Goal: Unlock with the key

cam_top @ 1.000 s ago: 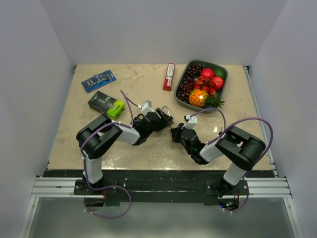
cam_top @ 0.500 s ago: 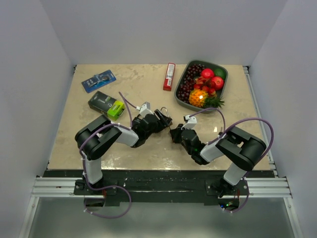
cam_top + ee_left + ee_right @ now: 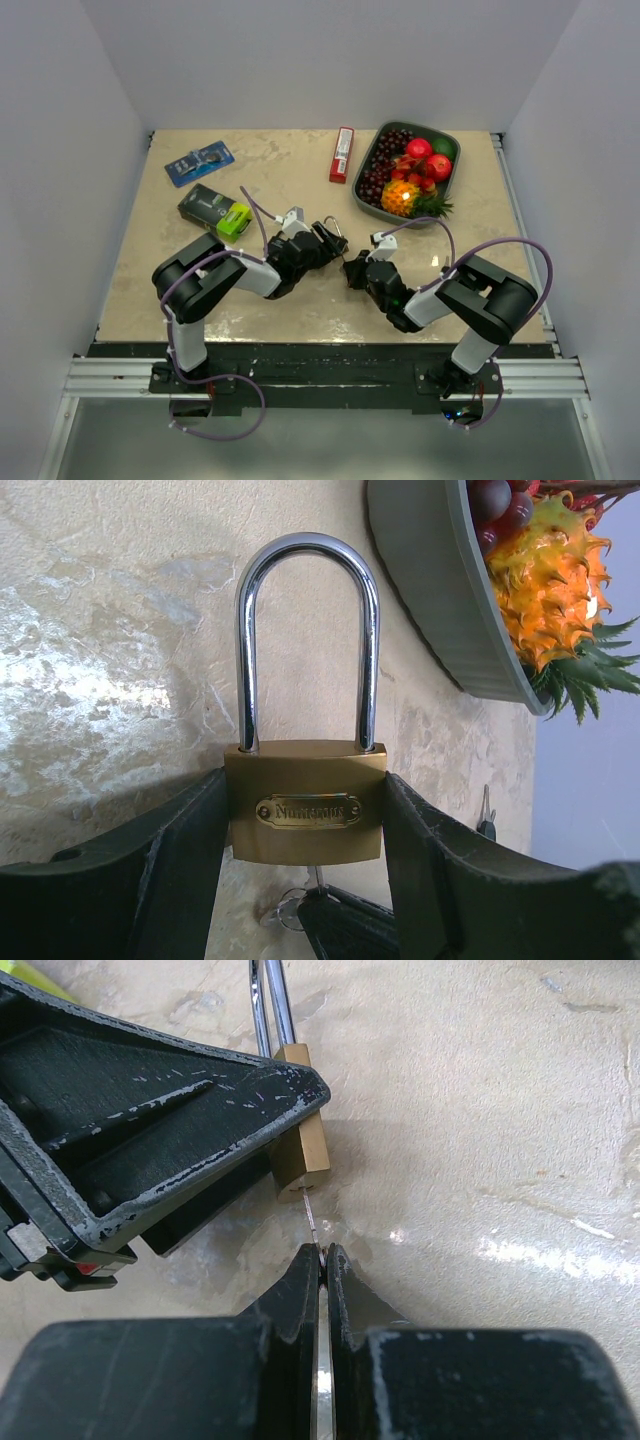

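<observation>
Beige marbled tabletop [image 3: 300, 170] is lying under both arms, white walls are closing it in, and the work is happening just above the surface near its middle. The left gripper [image 3: 324, 240] is clamping the brass padlock [image 3: 305, 802] by its two smooth sides, with the shackle [image 3: 305, 555] seated shut and pointing toward the fruit tray [image 3: 430, 610]. The right gripper [image 3: 323, 1255] is pinching the key [image 3: 311, 1222] tight between its very tips, and the thin blade is reaching the underside of the lock body. How deep it is sitting in the keyway I cannot tell. The likeliest trouble is coming from that shallow pinch: if the wrist is turning before the blade is fully home, the key is probably going to twist between the fingers or bend instead of driving the cylinder. A push that is running slightly off the keyway's line could be sliding the lock along the left fingers, since only friction on polished brass is holding it. Turning torque may likewise be rotating the whole body in that grip, so the shackle never pops. Another key is lying on the tabletop off to the right.
</observation>
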Controlling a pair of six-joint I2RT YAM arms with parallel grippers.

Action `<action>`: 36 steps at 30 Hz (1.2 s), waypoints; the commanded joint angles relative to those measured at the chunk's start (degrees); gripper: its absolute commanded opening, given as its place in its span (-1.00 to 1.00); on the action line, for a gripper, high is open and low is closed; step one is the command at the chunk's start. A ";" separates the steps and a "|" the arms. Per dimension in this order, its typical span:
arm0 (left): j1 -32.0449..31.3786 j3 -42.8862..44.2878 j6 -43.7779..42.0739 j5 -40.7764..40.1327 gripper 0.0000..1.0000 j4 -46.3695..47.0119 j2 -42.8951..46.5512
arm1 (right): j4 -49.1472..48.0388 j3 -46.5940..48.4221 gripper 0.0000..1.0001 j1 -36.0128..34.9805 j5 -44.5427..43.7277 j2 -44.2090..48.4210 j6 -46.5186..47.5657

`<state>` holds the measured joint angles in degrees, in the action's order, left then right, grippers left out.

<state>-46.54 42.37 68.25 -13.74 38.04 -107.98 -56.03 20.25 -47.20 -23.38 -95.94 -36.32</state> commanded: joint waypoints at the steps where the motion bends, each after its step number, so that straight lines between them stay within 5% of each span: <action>1: -8.03 -3.61 0.13 16.02 -1.00 -12.29 -0.56 | -11.91 4.62 -1.00 2.73 -9.58 2.25 1.07; 36: -7.68 -2.03 -1.63 16.55 -1.00 -13.87 -0.91 | -10.60 -0.13 -1.00 3.43 -8.88 9.54 0.55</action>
<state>-48.45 43.03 69.45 -12.69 36.62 -107.87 -51.03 17.34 -46.85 -23.00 -89.91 -35.03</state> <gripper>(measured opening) 0.626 0.023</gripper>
